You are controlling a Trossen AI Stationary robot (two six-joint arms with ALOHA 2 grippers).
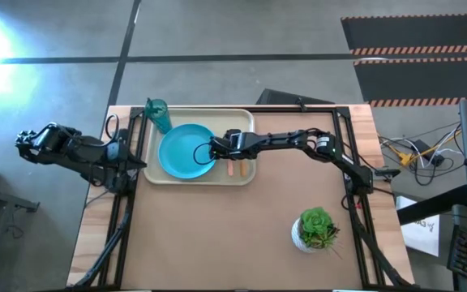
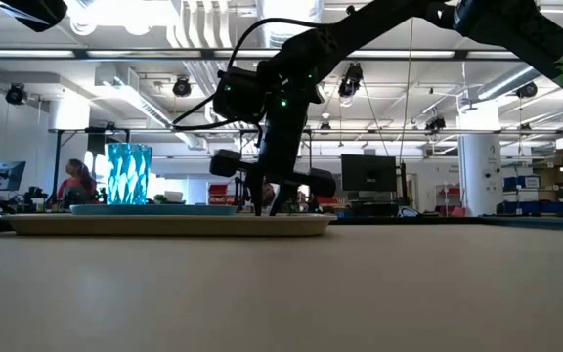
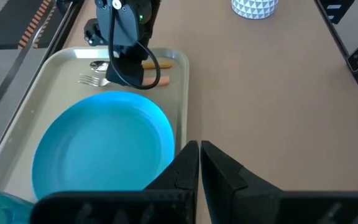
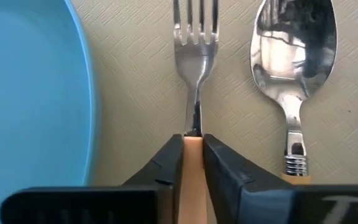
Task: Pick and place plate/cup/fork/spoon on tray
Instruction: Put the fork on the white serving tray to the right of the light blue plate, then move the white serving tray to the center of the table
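The cream tray (image 1: pixel 246 120) lies at the table's far left. On it lie the sky-blue plate (image 1: pixel 186 151), the fork (image 4: pixel 195 37) and the spoon (image 4: pixel 296 56), side by side with their heads toward the far edge. The teal cup (image 1: pixel 158 113) stands upright in its far left corner. My right gripper (image 1: pixel 232 154) stands over the tray's right end, shut on the fork's orange handle. My left gripper (image 3: pixel 199 163) is shut and empty beside the tray's left end. My right gripper pinches the fork's orange handle (image 4: pixel 192 146) between its two fingers, at the end next to the metal neck. The fingers come from above, pointing down, one on each long side of the handle. The fork lies flat on the tray floor, beside the spoon.
A green plant in a white pot (image 1: pixel 314 229) stands near the table's near right. The brown table between tray and plant is bare (image 1: pixel 242 227). Black frame rails run along the table's left and right sides.
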